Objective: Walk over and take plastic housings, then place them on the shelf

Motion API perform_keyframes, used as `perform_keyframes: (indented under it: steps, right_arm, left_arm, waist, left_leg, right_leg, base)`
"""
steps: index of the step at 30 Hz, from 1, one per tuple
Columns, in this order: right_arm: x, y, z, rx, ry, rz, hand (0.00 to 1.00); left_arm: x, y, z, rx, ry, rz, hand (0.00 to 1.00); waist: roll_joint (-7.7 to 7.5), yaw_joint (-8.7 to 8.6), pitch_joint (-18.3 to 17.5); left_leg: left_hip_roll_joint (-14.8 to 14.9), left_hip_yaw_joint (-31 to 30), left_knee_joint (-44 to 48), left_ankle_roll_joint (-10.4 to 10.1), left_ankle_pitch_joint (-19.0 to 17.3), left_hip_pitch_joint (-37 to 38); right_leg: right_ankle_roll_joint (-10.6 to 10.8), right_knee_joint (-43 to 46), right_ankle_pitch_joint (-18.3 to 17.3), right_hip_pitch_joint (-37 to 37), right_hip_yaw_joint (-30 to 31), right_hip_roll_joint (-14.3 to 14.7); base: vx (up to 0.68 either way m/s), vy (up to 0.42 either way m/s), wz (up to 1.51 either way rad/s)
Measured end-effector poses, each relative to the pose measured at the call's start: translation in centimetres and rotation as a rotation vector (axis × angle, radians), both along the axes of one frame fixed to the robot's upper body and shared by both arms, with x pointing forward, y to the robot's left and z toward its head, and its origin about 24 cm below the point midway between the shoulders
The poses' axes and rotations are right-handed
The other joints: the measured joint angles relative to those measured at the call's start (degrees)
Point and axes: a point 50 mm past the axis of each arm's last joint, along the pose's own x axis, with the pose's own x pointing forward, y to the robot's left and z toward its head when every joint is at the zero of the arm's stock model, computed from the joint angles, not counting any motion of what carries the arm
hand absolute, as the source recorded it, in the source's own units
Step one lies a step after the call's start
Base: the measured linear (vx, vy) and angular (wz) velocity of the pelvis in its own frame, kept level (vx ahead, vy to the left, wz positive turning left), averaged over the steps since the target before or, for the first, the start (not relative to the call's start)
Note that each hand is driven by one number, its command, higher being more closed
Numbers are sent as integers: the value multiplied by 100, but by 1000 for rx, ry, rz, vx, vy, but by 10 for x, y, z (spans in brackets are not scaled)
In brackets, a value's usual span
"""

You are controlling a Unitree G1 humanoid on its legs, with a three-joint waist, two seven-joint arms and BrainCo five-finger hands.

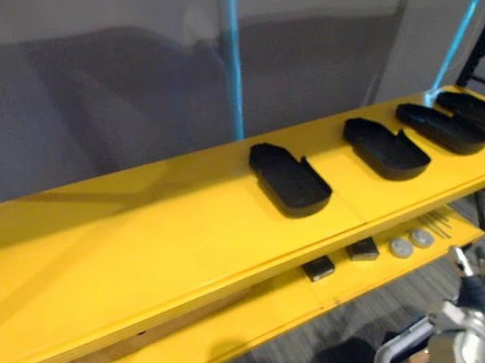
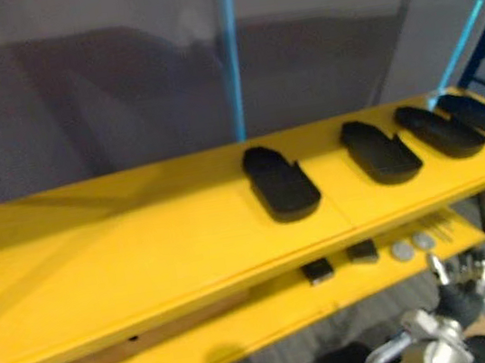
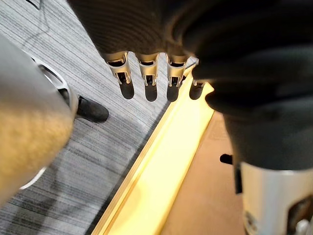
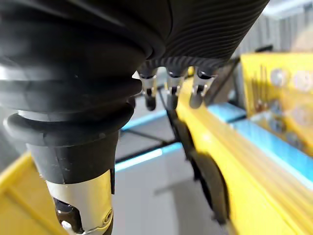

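Four black plastic housings [image 1: 289,177] in row along right half of yellow top shelf [image 1: 142,242], each apart from next, none held. On lower shelf [image 1: 245,322] beneath: two small black blocks [image 1: 318,268], two silver discs [image 1: 401,248] just beside. Right hand [image 1: 483,278] low at right, in front of lower shelf, fingers loosely spread, empty. Left hand [image 3: 148,68] above grey carpet floor [image 3: 98,147] by yellow shelf edge, fingers straight, gripping nothing.

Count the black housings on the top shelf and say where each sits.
4, in a row on the right half of the top shelf: first housing near the middle, second housing, third housing, fourth housing by the right end. More may lie past the view's edge.
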Motion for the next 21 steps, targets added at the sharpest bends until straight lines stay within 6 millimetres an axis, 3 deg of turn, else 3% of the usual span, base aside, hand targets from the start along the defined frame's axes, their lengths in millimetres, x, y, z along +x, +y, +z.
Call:
perform_keyframes:
  steps: [4, 8, 10, 16, 21]
  right_arm:
    - [10, 16, 5, -57, -3, 125, 100]
    - [32, 48, 13, -75, -67, 398, 100]
    - [40, 55, 18, -83, -100, 451, 100]
    - [62, 55, 26, -131, -105, 538, 100]
    - [69, 49, 14, -173, 25, 531, 100]
  left_arm:
    - [-2, 1, 0, -1, 10, -10, 0]
    - [2, 9, 1, 17, 17, -71, 0]
    - [2, 13, 1, 20, 25, -76, 0]
    - [4, 14, 1, 22, 36, -117, 0]
    - [1, 14, 0, 23, 38, -117, 0]
  waist:
    - [-38, 55, 22]
    - [-93, 86, 29]
    - [-94, 102, 30]
    - [54, 199, 128]
    - [234, 221, 220]
  left_leg:
    - [-55, -65, 0, 12, 7, -5]
    - [-108, -233, 0, 3, -4, -102]
    - [-142, -314, 1, 1, -5, -121]
    - [-209, -411, 2, 3, -5, -181]
    - [-208, -507, 1, 8, -1, -195]
  right_leg:
    - [24, -12, -29, 66, -110, -19]
    - [44, -13, -105, 94, -262, -55]
    - [55, -13, -124, 103, -322, -82]
    - [56, -13, -139, 116, -429, -139]
    - [47, -8, -161, 160, -528, -138]
  base:
    - [53, 26, 13]
    - [68, 13, 20]
    - [90, 15, 17]
    - [32, 14, 10]
    - [-15, -6, 9]
